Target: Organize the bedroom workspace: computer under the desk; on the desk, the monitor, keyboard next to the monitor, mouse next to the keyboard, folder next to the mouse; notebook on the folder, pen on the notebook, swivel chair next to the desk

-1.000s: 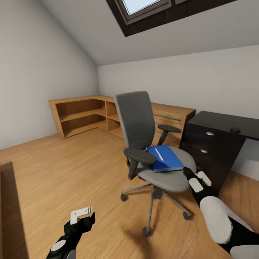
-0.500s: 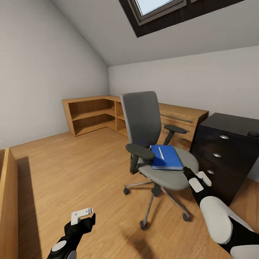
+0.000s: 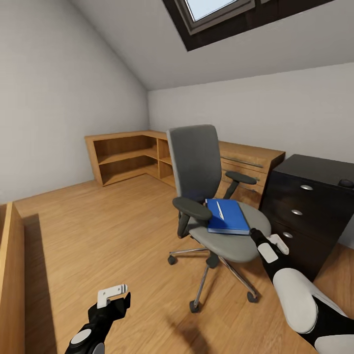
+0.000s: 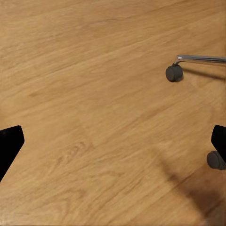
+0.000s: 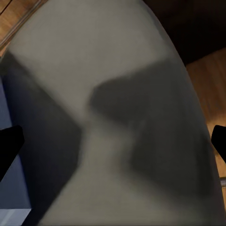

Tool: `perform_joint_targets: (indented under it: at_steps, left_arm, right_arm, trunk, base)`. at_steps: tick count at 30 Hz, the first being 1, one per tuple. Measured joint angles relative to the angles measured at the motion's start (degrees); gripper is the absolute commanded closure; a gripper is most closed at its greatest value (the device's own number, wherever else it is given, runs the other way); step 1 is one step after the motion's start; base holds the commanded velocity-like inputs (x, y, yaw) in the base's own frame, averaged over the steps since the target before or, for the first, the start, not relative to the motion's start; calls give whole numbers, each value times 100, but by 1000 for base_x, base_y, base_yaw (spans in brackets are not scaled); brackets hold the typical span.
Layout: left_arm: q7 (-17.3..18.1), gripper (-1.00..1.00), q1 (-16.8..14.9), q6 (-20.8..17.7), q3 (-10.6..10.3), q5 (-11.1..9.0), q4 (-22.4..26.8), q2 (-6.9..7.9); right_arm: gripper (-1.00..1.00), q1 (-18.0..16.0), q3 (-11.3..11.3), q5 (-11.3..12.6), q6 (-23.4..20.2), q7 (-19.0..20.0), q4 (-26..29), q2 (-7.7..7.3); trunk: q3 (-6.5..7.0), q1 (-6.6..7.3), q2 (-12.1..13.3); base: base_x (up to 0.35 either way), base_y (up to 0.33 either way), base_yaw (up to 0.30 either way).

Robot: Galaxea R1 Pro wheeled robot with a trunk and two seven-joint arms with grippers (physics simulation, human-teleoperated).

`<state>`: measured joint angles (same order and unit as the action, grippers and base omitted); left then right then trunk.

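Blue folder (image 3: pixel 226 217) on swivel chair (image 3: pixel 212 196)

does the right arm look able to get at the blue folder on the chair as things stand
Probably yes. The right gripper hovers at the near edge of the chair seat, jaws open, and the blue folder lies just beyond it on the seat with nothing between them. The armrests sit off to the sides.

One swivel chair (image 3: pixel 209 196) stands on the wooden floor. On its seat lies one blue folder (image 3: pixel 226 216), and on the folder one white pen (image 3: pixel 220 210). Just beside the chair is one black table (image 3: pixel 314 169) with a drawer unit showing three round silver knobs; one small black mouse (image 3: pixel 346 183) sits on its top. Behind the chair runs one light-wood shelf unit (image 3: pixel 129 155). Two end effectors show: left (image 3: pixel 114 294) and right (image 3: pixel 269 244).
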<state>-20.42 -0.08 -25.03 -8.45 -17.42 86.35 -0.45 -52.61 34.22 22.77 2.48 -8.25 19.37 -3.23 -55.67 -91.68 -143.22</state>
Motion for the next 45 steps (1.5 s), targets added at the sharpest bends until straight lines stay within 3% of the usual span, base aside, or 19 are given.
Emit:
perform_joint_targets:
  at_steps: [28, 34, 36, 38, 40, 41, 45]
  left_arm:
    - [-5, -100, 0, -7, -35, 0, -175, -9]
    - [-4, -100, 0, -7, -36, 0, -179, -9]
    - [-1, -100, 0, -7, -33, 0, -180, -9]
    - [-3, -100, 0, -7, -35, 0, -180, -9]
    - [-4, -100, 0, -7, -35, 0, -180, -9]
    - [-1, -100, 0, -6, -35, 0, -180, -9]
    - [0, -100, 0, -7, -36, 0, -180, -9]
  right_arm:
    - [-100, 0, 7, 9, -31, 1, -9, -20]
    - [-100, -2, 13, 16, -372, 40, -18, -32]
    - [-100, -2, 23, 149, -793, 157, -18, -43]
    - [-100, -2, 38, 612, -1344, 405, -20, -98]
    - [-100, -2, 35, 926, -1651, 540, -23, -192]
    - [-100, -2, 24, 1332, -2042, 648, -27, -311]
    - [-100, 0, 18, 1642, -2267, 700, -47, -375]
  trunk:
    - [0, 0, 0]
    - [0, 0, 0]
    - [0, 0, 0]
    - [0, 0, 0]
    - [0, 0, 0]
    - [0, 0, 0]
    - [0, 0, 0]
  base:
    - [-83, 0, 0]
    - [0, 0, 0]
    - [0, 0, 0]
    - [0, 0, 0]
    - [0, 0, 0]
    - [0, 0, 0]
    - [0, 0, 0]
